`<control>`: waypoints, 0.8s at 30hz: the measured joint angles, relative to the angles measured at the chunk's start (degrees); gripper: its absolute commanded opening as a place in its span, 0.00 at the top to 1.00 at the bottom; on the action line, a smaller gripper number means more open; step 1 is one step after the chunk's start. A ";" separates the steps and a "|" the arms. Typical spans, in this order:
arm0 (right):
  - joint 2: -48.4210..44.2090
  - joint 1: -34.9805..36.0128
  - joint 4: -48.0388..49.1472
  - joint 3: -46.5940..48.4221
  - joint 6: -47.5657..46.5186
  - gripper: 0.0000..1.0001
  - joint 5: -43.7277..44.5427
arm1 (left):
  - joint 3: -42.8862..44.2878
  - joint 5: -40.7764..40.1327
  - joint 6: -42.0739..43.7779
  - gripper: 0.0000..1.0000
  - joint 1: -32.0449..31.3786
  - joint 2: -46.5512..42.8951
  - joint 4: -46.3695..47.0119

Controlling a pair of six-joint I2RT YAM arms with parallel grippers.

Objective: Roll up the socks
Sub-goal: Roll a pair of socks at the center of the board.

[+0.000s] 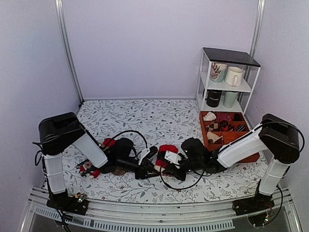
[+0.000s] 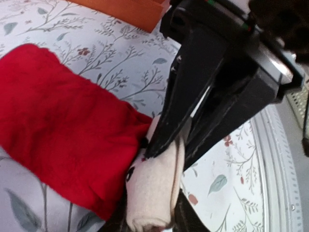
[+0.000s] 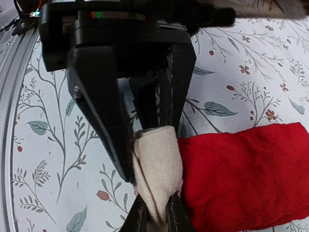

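The socks (image 3: 236,179) lie near the middle of the surface (image 1: 145,116), toward its near edge, between the two arms. They are a soft, fuzzy, bright red knit, lying flat as a long band, with a pale beige end (image 3: 157,162) of finer weave. A fold line there shows two layers, one on the other. The right hand (image 3: 157,220) pinches this beige end, its two black fingers pressed onto the cloth so that it tapers between them. The left hand (image 2: 150,223) straddles the same end from the other side, a finger against each flank; whether it squeezes I cannot tell. The surface is a white cloth printed with grey-green leafy twigs and small red berries. At the far right stands a thin-barred white rack (image 1: 231,56) with a dark top, holding four mugs (image 1: 234,76), two per shelf. Just in front of it sits an orange tray (image 1: 202,128) divided into compartments. Near the left arm lie other soft pieces (image 1: 91,168), red and dark, too tangled to count.
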 measured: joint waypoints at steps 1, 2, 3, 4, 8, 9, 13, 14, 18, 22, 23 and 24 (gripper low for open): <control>0.37 -0.46 -0.74 0.68 0.66 0.90 -1.44 | -0.50 -0.98 0.85 0.65 -0.09 -1.29 -1.07; 0.63 -0.85 -1.36 1.27 1.22 0.90 -2.64 | -1.25 -2.49 1.44 0.64 -0.17 -2.99 -2.58; 1.01 -1.40 -2.29 1.99 1.84 0.90 -4.17 | -2.27 -4.37 2.60 0.63 -0.17 -4.96 -4.26; 1.29 -1.90 -3.26 2.62 2.36 0.90 -5.64 | -3.04 -5.66 3.32 0.63 -0.17 -6.23 -5.46; 2.95 -4.44 -6.71 4.87 4.48 0.90 -11.93 | -7.15 -13.20 7.21 0.62 -0.74 -13.20 -9.44; 3.58 -5.14 -7.34 5.49 4.94 0.90 -13.90 | -8.22 -15.23 8.33 0.62 -1.11 -15.45 -10.25; 6.54 -7.21 -10.43 8.96 7.52 0.90 -20.33 | -11.93 -24.52 13.29 0.32 -4.83 -26.56 -11.30; 7.48 -7.43 -11.23 10.03 8.17 0.90 -21.99 | -12.52 -26.75 14.88 0.04 -6.14 -29.18 -11.02; 10.93 -7.69 -12.63 13.11 11.47 0.90 -28.26 | -15.04 -32.39 20.31 0.01 -7.89 -34.93 -5.57; 13.38 -8.20 -13.05 14.40 14.60 0.90 -33.55 | -16.63 -27.34 22.49 0.20 -4.31 -33.68 -0.44; 13.84 -8.44 -13.27 14.73 15.19 0.90 -34.64 | -16.50 -25.27 22.71 0.26 -3.74 -32.46 0.44; 14.32 -8.74 -13.51 15.10 15.72 0.90 -35.69 | -16.04 -22.75 23.50 0.29 -3.21 -30.73 0.74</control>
